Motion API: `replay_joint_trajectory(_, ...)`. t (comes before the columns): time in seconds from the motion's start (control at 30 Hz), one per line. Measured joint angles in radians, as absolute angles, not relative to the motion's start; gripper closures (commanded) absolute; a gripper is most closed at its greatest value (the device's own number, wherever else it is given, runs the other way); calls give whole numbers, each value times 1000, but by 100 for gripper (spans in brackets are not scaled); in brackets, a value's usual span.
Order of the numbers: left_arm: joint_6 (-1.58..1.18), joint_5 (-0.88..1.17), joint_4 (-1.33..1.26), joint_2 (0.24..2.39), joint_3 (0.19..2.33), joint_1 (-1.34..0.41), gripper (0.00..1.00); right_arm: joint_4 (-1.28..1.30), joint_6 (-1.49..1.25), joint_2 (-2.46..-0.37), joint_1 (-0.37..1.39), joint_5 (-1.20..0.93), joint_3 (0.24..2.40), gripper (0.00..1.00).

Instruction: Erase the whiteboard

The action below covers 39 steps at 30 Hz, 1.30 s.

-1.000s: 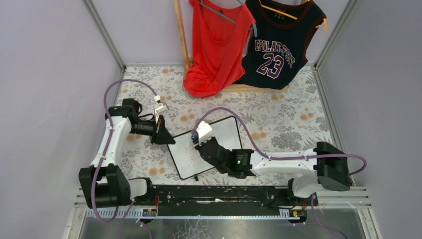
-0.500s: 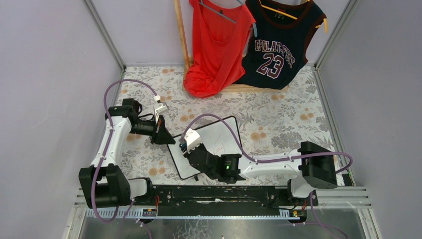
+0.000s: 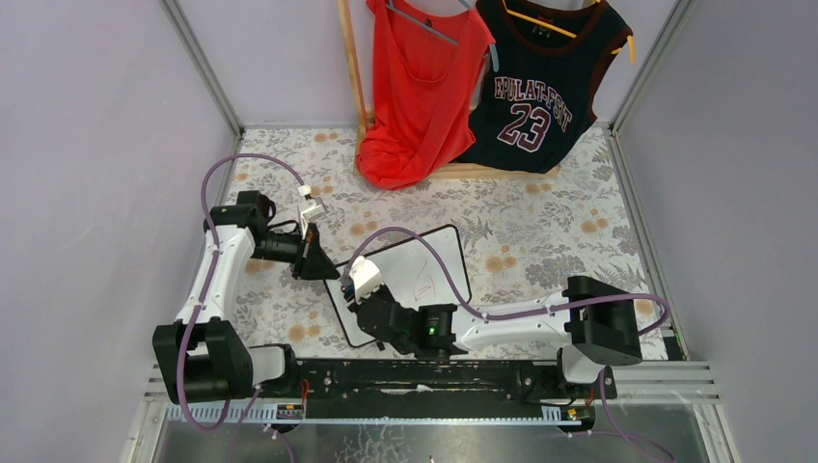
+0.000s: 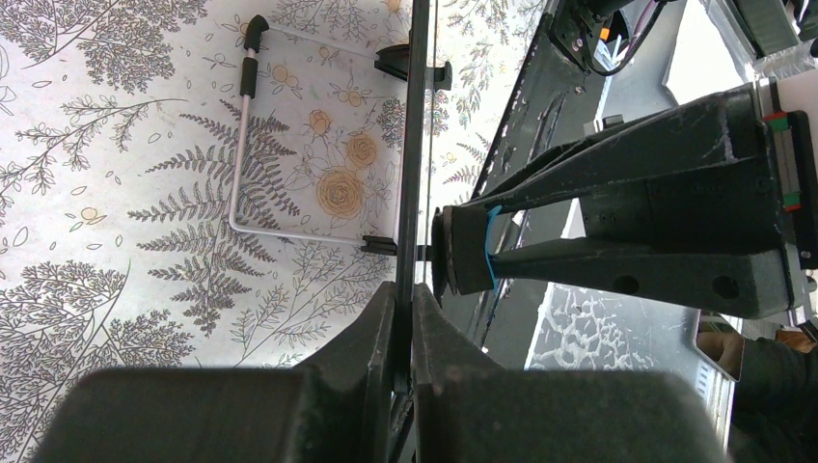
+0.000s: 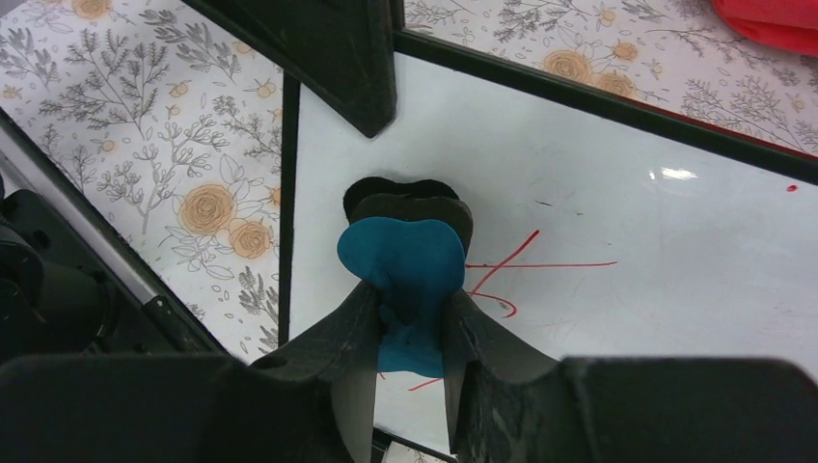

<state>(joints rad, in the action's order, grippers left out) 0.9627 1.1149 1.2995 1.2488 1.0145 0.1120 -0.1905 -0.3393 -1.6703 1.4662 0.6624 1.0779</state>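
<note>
The whiteboard [image 3: 424, 265] stands propped up on the flowered tablecloth [image 3: 540, 222], just ahead of the arms' bases and left of the middle. A few red marks [image 5: 521, 265] show on its white face. The blue eraser [image 5: 403, 260] presses on the board right beside those marks, near its left edge. The right gripper [image 5: 410, 299] is clamped on the eraser, one finger on each side. The left gripper [image 4: 405, 289] is closed on the board's thin black frame at the left edge – from its wrist the board [image 4: 413, 145] is seen edge-on, with a wire stand [image 4: 241, 145] on its back. A red shirt [image 3: 420, 87] and a dark jersey [image 3: 535, 87] hang at the far end.
</note>
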Motion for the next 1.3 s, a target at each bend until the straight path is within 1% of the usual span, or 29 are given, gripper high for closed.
replay_joint_trajectory(0.3,968,1115,1302,1249,1015,112,100,-143,-337,-1662,1457,750,1069,100)
replay_joint_trajectory(0.57,973,1118,1302,1249,1015,112,100,-91,-347,-1487,1349,781,936,100)
replay_joint_trajectory(0.73,974,1118,1303,1249,1015,112,100,-84,-339,-1435,1309,803,917,100)
replay_joint_trajectory(0.93,973,1112,1301,1250,1015,115,100,-72,-331,-1513,1322,805,977,100)
replay_joint_trajectory(1.3,978,1106,1300,1250,1015,119,100,-97,-327,-1705,1443,764,1131,100)
